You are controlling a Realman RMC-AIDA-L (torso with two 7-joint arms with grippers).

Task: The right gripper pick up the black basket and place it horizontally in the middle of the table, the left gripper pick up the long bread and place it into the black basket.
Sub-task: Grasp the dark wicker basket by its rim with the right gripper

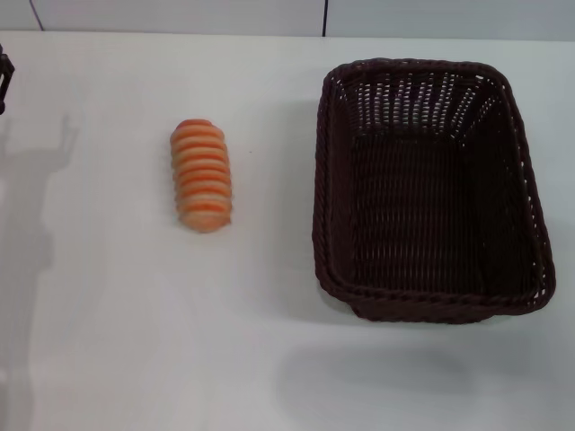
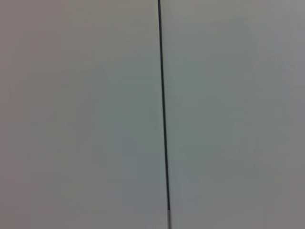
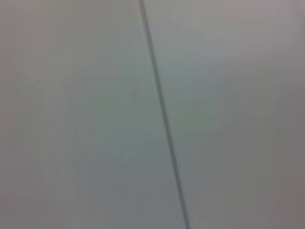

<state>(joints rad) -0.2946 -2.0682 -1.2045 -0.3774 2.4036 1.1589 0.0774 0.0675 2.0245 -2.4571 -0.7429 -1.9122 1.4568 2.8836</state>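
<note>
A big white table [image 1: 135, 341] fills almost the whole head view. On the right side of the frame sits the black basket [image 1: 429, 189], a large dark woven wicker tray with sloping sides full of little holes and a braided rim. It stands flat on its bottom with its open side up, and nothing is inside it. Its long sides run from the top of the frame toward the bottom. Left of the middle of the frame lies the long bread [image 1: 202, 175], a small oblong loaf with orange and cream stripes across its top. It lies flat on the table, also pointing from top to bottom, and it is well apart from the basket, with bare white table between them. At the far left edge, near the upper corner, a small dark piece [image 1: 4, 79] pokes into the frame. It sits on the left arm's side, but too little of it shows to tell what it is or how any fingers stand. Grey shadows fall on the table below it. The right gripper does not show in the head view. Both wrist views show only a pale flat surface with one thin dark line [image 2: 163, 109] running across it, and no fingers at all.
</note>
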